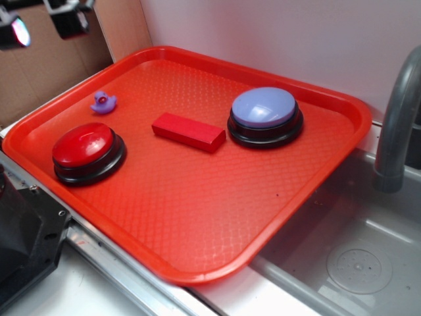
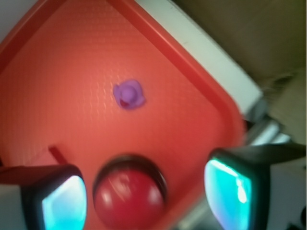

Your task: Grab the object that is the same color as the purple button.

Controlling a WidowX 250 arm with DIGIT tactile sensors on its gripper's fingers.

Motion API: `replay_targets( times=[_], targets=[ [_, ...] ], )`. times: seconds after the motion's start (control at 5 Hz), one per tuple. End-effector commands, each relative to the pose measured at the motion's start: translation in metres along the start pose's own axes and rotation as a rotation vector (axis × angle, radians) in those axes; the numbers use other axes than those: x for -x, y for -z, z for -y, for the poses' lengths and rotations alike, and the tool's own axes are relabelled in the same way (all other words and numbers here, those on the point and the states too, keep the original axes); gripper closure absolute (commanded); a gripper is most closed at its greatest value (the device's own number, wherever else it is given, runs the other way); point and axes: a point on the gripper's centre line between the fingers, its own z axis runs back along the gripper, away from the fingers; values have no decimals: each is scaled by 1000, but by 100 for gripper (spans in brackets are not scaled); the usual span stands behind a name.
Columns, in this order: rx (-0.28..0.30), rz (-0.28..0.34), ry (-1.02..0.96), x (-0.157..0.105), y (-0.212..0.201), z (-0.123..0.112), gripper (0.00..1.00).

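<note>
A tiny purple duck [image 2: 129, 94] was left untouched on the red tray [image 2: 72, 52]; the gripper [image 2: 146, 194] was held wide apart and empty above, the grasp not yet begun.

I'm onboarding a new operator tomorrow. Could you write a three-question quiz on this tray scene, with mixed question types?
1. True or false: the jaws already hold the purple duck.
2. Which item lies between the red button and the purple button? A) sponge B) red block C) cup
3. Fill in: all four items rest on a red ____.

Key: 1. False; in the wrist view the gripper is open above the red button, apart from the duck. 2. B. 3. tray.
</note>
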Motion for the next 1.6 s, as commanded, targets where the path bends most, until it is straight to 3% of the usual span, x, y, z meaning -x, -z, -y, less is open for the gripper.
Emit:
replay_targets(
  times=[0.0,0.2,0.8,1.0,1.2,1.4],
  targets=[
    [-38,62,50,-10,50,1,0],
    [34,80,193,-20,47,-5,0],
    [34,80,193,-20,47,-5,0],
    [40,188,146,-35,45,-2,0],
    [35,214,152,-52,61,4,0],
    [37,137,184,-53,86,7,0]
  ],
)
